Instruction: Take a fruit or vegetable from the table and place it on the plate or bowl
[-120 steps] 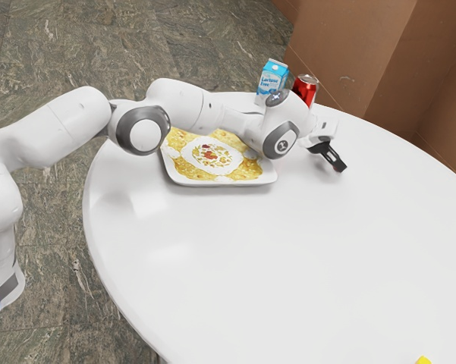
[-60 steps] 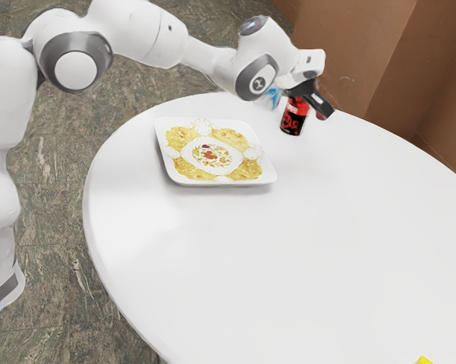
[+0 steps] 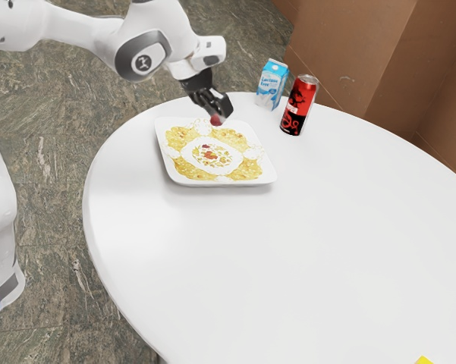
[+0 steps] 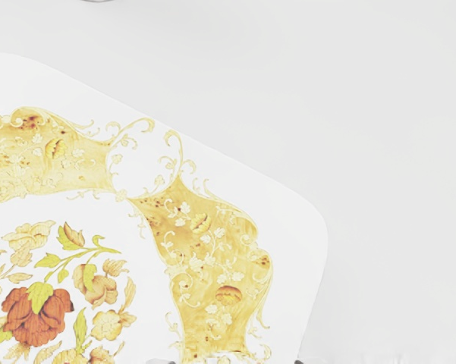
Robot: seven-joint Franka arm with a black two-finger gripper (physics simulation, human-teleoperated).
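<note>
**Gripper above plate — fruit in grasp**

My gripper point(image 3: 218, 114) hangs over the far edge of the ornate square plate point(image 3: 235, 176). Its fingers are pinched nearly closed on a small red fruit point(image 3: 215, 120) — held just clear of the plate. A milk carton point(image 3: 272, 83) and a red can point(image 3: 299, 105) stand nearby on the white table point(image 3: 326, 250).

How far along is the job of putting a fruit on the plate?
Done so far, it seems: the end effector is shut on a small red fruit, lifted off the table. In hand: it hangs above the plate, near its rim. Left: lowering and releasing the fruit; the plate shows its painted pattern and no fruit on it yet.
</note>
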